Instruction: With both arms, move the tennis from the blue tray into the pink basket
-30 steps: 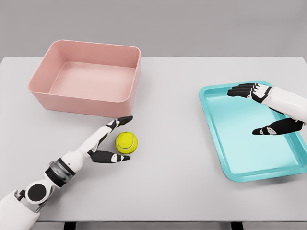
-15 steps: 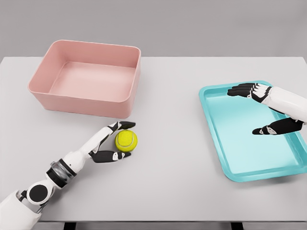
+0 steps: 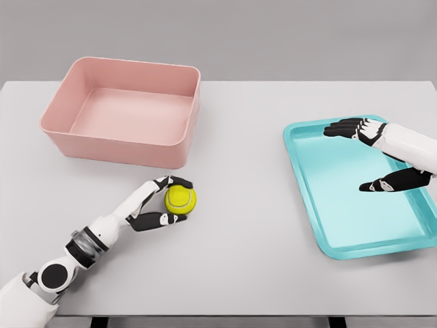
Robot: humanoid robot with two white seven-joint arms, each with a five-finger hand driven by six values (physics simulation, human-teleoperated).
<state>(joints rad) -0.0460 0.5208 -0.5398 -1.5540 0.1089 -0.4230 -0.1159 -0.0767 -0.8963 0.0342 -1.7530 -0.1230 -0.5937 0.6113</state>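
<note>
My left robot hand (image 3: pixel 158 202) grasping a tennis ball (image 3: pixel 180 198) on the worktop (image 3: pixel 252 225).
Fingers curl over it, thumb beneath; my right robot hand (image 3: pixel 372 156) hangs released above the blue tray (image 3: pixel 328 225).

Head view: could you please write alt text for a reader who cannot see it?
The left hand closes its fingers around a yellow tennis ball on a grey table, just in front of a pink basket. The right hand hovers open over a blue tray.

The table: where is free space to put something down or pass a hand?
Bare table lies between the pink basket and the blue tray. Crowded in front of the basket: left hand grasps the tennis ball. Right hand hovers over the tray.
</note>
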